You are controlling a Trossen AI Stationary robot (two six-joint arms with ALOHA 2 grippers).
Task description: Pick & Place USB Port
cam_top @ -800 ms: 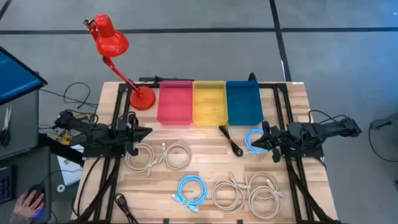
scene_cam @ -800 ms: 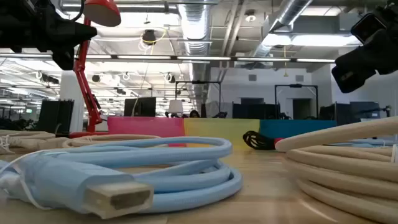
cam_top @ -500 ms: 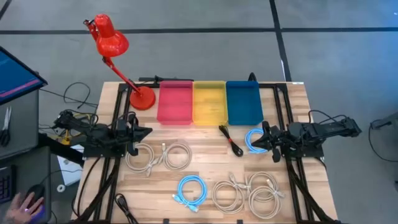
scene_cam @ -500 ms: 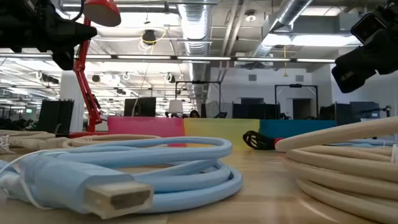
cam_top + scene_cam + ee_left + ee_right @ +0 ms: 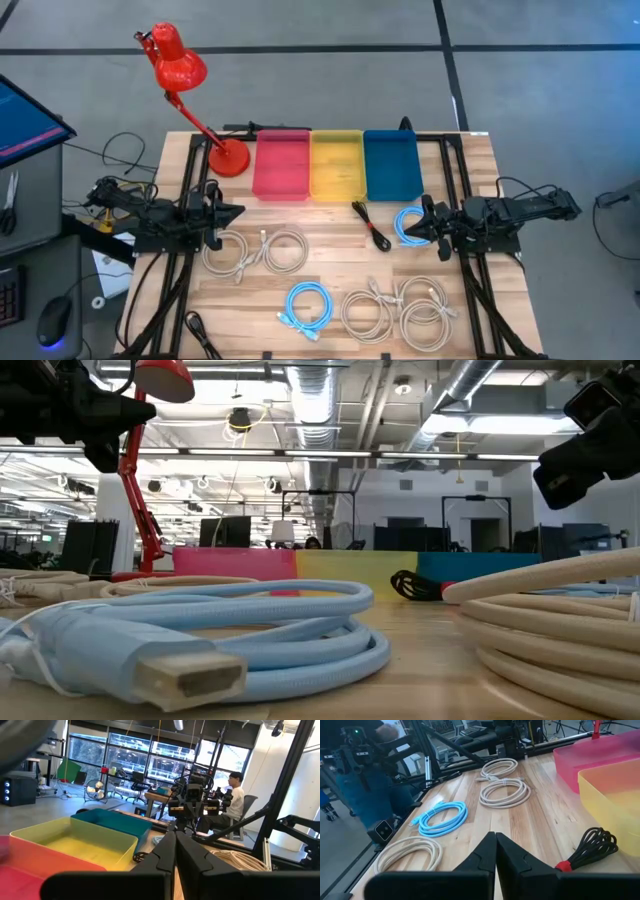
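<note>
Several coiled USB cables lie flat on the wooden table. Two are light blue: one (image 5: 309,305) near the near edge, also in the right wrist view (image 5: 442,817), and one (image 5: 410,222) under my right gripper. A black bundle (image 5: 372,226) with a red tie lies in the middle (image 5: 592,847). Beige coils lie at the left (image 5: 226,252) (image 5: 285,248) and near right (image 5: 425,312). My left gripper (image 5: 238,211) (image 5: 175,845) hovers shut over the left side, and my right gripper (image 5: 408,228) (image 5: 495,845) hovers shut over the right side. They face each other.
A pink bin (image 5: 282,165), a yellow bin (image 5: 337,165) and a blue bin (image 5: 391,165) stand side by side at the far edge. A red desk lamp (image 5: 180,70) stands at the far left corner. Black frame rails run along both sides of the table.
Both arms have kept still. A person's hand at the mouse beyond the table's left near corner has drawn back out of view.
</note>
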